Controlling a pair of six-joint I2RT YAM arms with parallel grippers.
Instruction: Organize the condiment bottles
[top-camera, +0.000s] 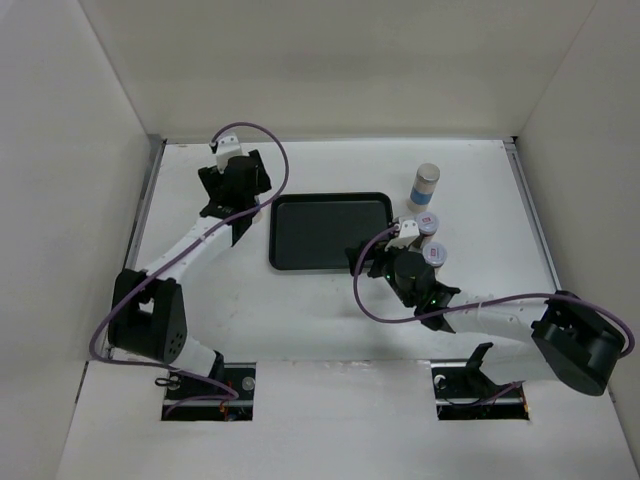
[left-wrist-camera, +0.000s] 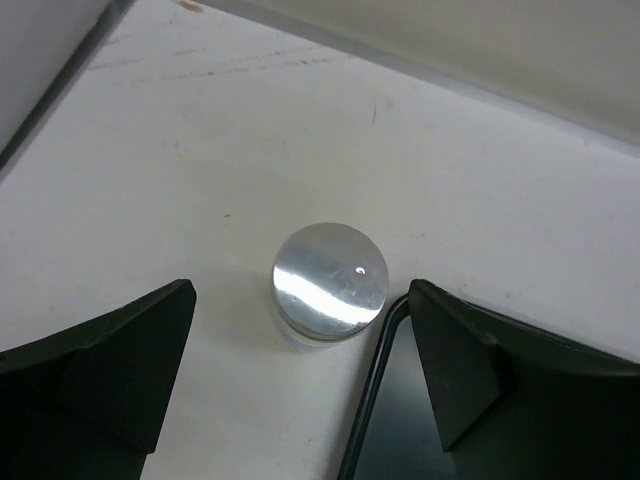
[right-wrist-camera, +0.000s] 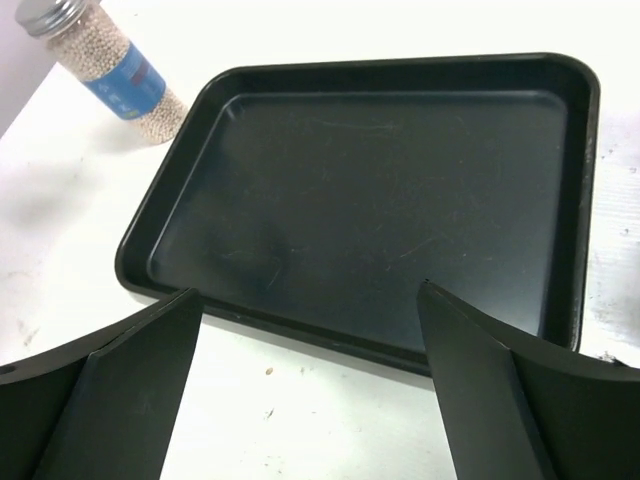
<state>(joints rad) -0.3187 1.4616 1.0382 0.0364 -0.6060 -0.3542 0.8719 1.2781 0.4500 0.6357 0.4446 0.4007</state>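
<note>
Beside the tray (left-wrist-camera: 372, 385), the left gripper (left-wrist-camera: 302, 295) is hovering wide open over a silver-capped bottle (left-wrist-camera: 330, 283), apparently upright; it should be descending centred, off the tray's rim.

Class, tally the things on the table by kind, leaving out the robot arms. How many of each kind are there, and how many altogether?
Taller whitish bottles with grey caps: 2
Shorter jars: 2
Black tray: 1
Total: 5
</note>
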